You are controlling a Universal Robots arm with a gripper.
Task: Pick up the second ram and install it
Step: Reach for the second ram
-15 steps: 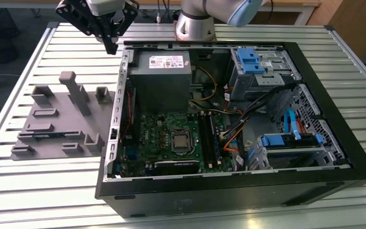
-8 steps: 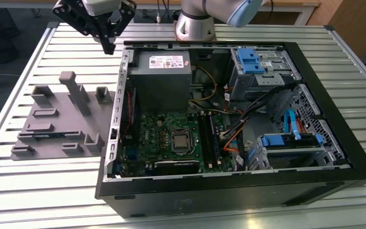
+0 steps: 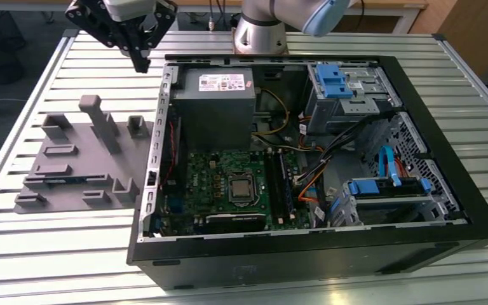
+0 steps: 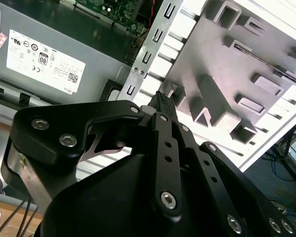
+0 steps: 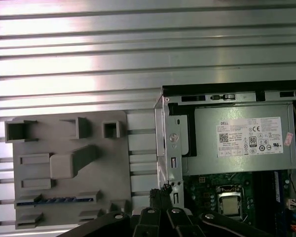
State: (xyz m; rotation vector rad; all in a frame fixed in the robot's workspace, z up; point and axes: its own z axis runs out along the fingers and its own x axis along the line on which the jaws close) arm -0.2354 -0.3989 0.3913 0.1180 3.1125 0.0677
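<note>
Slatted table [image 3: 32,254] is carrying an open case [image 3: 312,254] and a grey fixture [image 3: 66,171].
We are seeing the gripper [image 3: 142,65] hanging with jaws together; the second ram [image 5: 54,200] is lying in the fixture.

A narrow strip of bare desk [image 5: 140,148] is left between the grey fixture [image 3: 74,165] and the computer case wall [image 3: 163,114]. Open air surrounds the gripper [image 3: 142,66]. The motherboard [image 3: 214,184] is hemmed in by the power supply [image 3: 214,105], cables [image 3: 345,136] and drive cage [image 3: 371,95].

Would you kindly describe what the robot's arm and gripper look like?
The arm is silver-grey, with rounded joints and a pale blue cap. The gripper is matte black: slim linked fingers with rows of small holes, fastened by silver hex-socket screws.
</note>
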